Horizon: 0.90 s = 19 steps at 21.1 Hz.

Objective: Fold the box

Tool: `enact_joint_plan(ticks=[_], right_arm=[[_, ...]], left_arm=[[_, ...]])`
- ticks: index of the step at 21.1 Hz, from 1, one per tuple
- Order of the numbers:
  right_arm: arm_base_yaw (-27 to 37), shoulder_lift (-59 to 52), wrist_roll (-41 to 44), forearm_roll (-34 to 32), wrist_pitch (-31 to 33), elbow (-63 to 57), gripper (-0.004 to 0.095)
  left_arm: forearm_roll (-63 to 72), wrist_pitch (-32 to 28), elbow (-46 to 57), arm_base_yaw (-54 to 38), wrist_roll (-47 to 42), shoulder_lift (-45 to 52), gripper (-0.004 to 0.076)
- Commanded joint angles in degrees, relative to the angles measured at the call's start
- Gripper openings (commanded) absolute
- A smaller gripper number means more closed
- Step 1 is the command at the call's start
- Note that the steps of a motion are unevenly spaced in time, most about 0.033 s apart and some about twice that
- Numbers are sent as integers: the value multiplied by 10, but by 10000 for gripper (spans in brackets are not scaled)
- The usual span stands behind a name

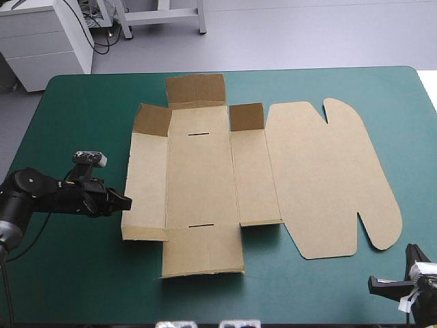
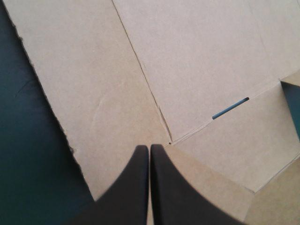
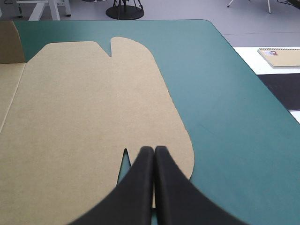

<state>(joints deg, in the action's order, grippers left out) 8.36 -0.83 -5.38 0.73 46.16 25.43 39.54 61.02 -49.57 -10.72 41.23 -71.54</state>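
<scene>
The box point(image 1: 205, 178) lies opened out as a flat brown sheet at the middle of the teal-green cover point(image 1: 75, 273), not yet a tray. I take the sheet's middle as the dial in my high view. The rounded lid point(image 1: 328, 178) spreads flat toward 3 o'clock. Three small flaps point(image 1: 196, 87) at 11, 12 and 1 o'clock tilt up off the table, and so do the small flaps at the near end.

My left gripper point(image 1: 125, 202) sits at 8 o'clock, right at the sheet's left edge. In its wrist view the black fingers point(image 2: 136, 187) are pressed together into one point over the board, just short of a crease corner near a slot point(image 2: 229, 108), and they grip nothing.

My right gripper point(image 1: 382, 283) sits at 4 o'clock, apart from the sheet, by the table's near right corner. Its jaws are likewise closed and empty, pointing toward the lid's notched near edge.
</scene>
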Motion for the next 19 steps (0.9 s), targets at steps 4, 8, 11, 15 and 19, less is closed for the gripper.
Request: enact_joint_plan(ticks=[4, 8, 11, 15, 19], right_arm=[[-1, -12, -2, -2, -43, 13, -19], [-1, -12, -2, -2, -43, 13, -19], [-1, -12, -2, -2, -43, 13, -19], [-1, -12, -2, -2, -43, 13, -19], [-1, -12, -2, -2, -43, 13, -19]], left_arm=[[137, 77, -20, -114, 36, -45, -6], [125, 71, -20, -122, 18, -54, -8], [123, 36, -20, -122, 4, -54, -1], [96, 28, -20, -122, 1, -55, 153], [98, 19, -20, -122, -61, -89, 433]])
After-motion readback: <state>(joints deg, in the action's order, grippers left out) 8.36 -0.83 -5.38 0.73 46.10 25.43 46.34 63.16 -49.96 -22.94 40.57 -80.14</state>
